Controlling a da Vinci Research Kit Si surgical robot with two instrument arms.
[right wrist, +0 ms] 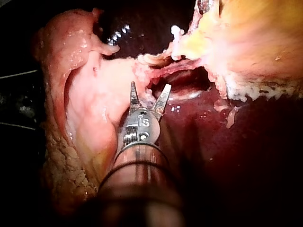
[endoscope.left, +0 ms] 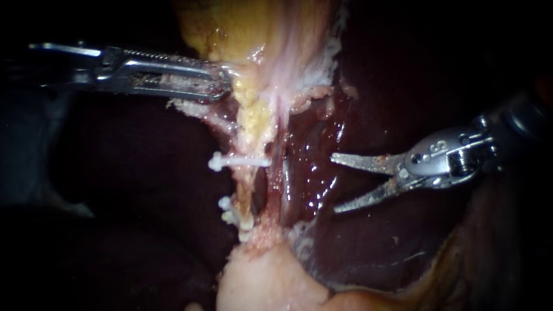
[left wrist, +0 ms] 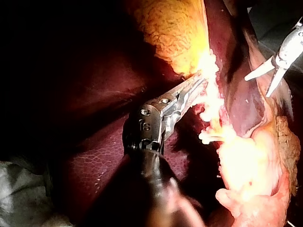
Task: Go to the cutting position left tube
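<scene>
firstly, endoscope: left instrument (endoscope.left: pixel 223 86), claw clamped on yellowish tissue (endoscope.left: pixel 253 115); right instrument (endoscope.left: pixel 335 183), claw open over liver (endoscope.left: pixel 368 242), apart from clipped left tube (endoscope.left: pixel 247 193). left wrist: claw grips that tissue edge. right wrist: claw agape, holding nothing.

The left tube (endoscope.left: pixel 249 193) is a thin, pale yellowish strand, stretched nearly upright from the yellow gallbladder (endoscope.left: pixel 230 29) above to a pale tissue lump (endoscope.left: pixel 265 282) below, with the dark liver (endoscope.left: pixel 322 167) behind it. One white clip (endoscope.left: pixel 239 162) crosses it about midway, its knobbed end sticking out to the left. Lower down, a cluster of white clips (endoscope.left: pixel 233 216) sits close together on it. Between the two lies a short bare stretch. A pinker second tube (endoscope.left: pixel 277 173) runs just beside it on the right.
</scene>
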